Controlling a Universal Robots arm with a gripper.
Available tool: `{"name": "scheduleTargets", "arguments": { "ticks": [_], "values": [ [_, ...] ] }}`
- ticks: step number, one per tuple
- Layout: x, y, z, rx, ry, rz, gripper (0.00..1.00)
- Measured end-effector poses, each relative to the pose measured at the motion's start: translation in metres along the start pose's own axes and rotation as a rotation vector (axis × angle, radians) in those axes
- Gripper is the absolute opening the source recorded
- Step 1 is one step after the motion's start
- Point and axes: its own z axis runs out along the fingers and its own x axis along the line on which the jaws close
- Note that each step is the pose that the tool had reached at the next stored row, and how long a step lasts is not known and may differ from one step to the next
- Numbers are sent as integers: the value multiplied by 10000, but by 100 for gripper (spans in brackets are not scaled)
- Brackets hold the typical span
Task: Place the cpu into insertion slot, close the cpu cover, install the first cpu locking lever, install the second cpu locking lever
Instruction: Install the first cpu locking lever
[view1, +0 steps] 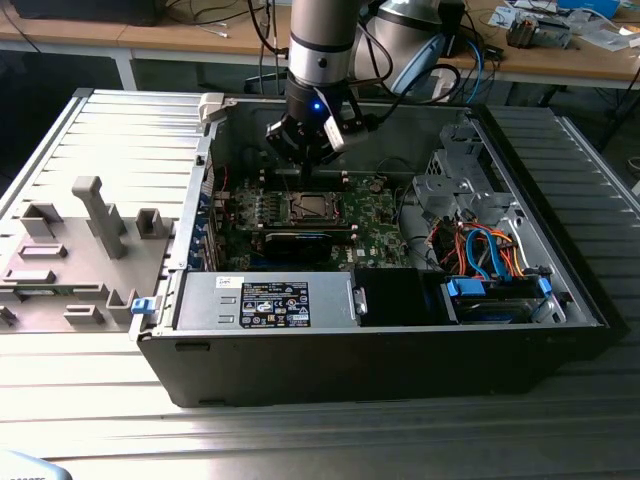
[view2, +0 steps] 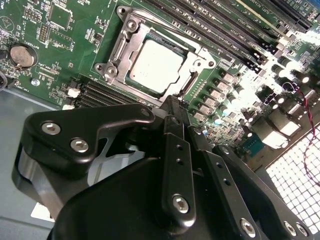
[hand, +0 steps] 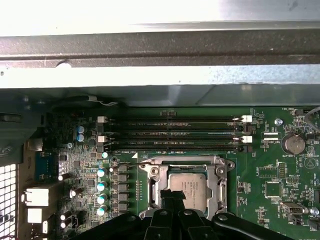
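The cpu (view2: 156, 66) lies flat in the insertion slot (view1: 310, 208) on the green motherboard, its silvery-tan top showing through the window of the cpu cover (view2: 122, 45). The cover (hand: 182, 162) lies down over the socket, framing the cpu (hand: 195, 186). My gripper (view2: 172, 102) hangs just above the socket's far edge, fingers pressed together with nothing between them. In the first wrist view the gripper (hand: 171, 197) overlaps the cpu's lower corner. In the exterior view the gripper (view1: 305, 165) hovers over the board inside the open computer case.
Long black memory slots (hand: 170, 132) run beside the socket. A coin battery (view2: 22, 55) sits on the board. The case wall (hand: 160, 55) stands close behind. A power supply (view1: 265, 300), drive cage and cables (view1: 480, 250) fill the case's front and the exterior view's right.
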Motion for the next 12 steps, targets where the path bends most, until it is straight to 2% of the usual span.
{"name": "scheduleTargets", "arguments": {
  "ticks": [12],
  "values": [
    [0, 0, 0, -108, 0, -5, 11]
  ]
}}
